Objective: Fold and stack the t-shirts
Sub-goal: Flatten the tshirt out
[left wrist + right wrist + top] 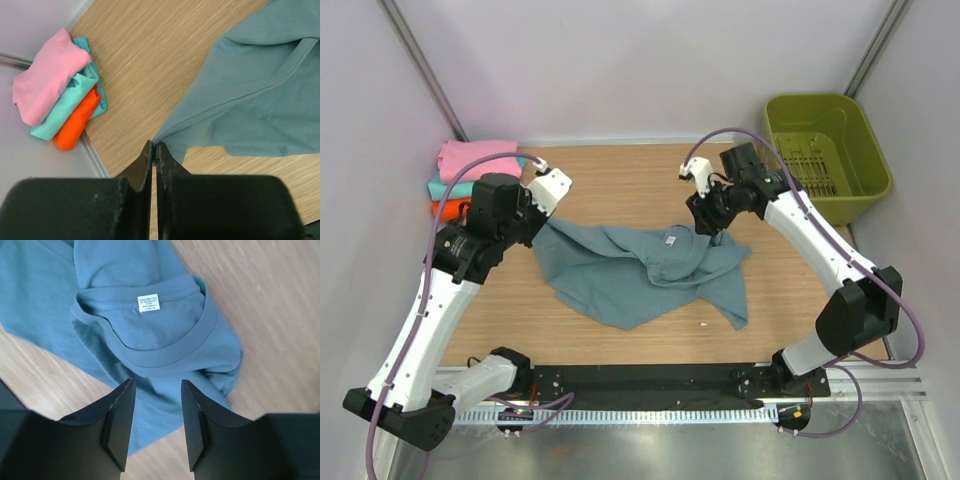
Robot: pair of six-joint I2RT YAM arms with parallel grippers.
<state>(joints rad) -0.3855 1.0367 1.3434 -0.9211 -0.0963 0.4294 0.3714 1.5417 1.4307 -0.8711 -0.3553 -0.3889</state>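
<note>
Top view: the blue-grey t-shirt (635,270) lies crumpled in the middle of the table (620,175). The pink, teal and orange stack (470,172) is off at 10 o'clock and the green basket (817,99) at 2.

Left wrist view: the left gripper (155,148) is pinched tight on the shirt's corner, with the stack at 9 o'clock.

Right wrist view: the right gripper (157,422) is moderately wide with nothing between the jaws. The collar and white label (148,302) are at 12.

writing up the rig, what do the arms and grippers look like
The left arm and right arm have white shells, black joints and a purple cable each. The left gripper and right gripper have black, tapering wedge fingers.
</note>
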